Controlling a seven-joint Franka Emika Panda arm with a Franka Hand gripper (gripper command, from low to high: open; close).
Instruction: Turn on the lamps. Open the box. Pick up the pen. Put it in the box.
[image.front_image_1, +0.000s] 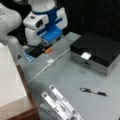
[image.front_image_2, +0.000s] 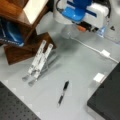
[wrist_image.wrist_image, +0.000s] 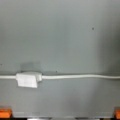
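Observation:
The box (image.front_image_1: 100, 48) sits shut at a front view's right, black lid down, with its white latch (image.front_image_1: 85, 55) on the front; its corner (image.front_image_2: 107, 100) and latch (image.front_image_2: 99, 77) also show. The black pen (image.front_image_1: 94, 91) lies flat on the grey table in front of the box, also seen as the pen (image.front_image_2: 63, 92). My gripper (image.front_image_1: 47, 49) hangs high at the table's far end, above a white cable with an inline switch (wrist_image.wrist_image: 27, 79). In the wrist view the gripper (wrist_image.wrist_image: 60, 113) is open, its orange fingertips (wrist_image.wrist_image: 5, 113) wide apart and holding nothing.
Two white flat strips with dark squares (image.front_image_1: 60, 102) lean on a small stand (image.front_image_2: 38, 62). The white cable (image.front_image_1: 45, 67) runs across the table. A wooden shelf (image.front_image_2: 20, 25) stands beside the strips. A black perforated board (image.front_image_2: 12, 107) lies at the corner.

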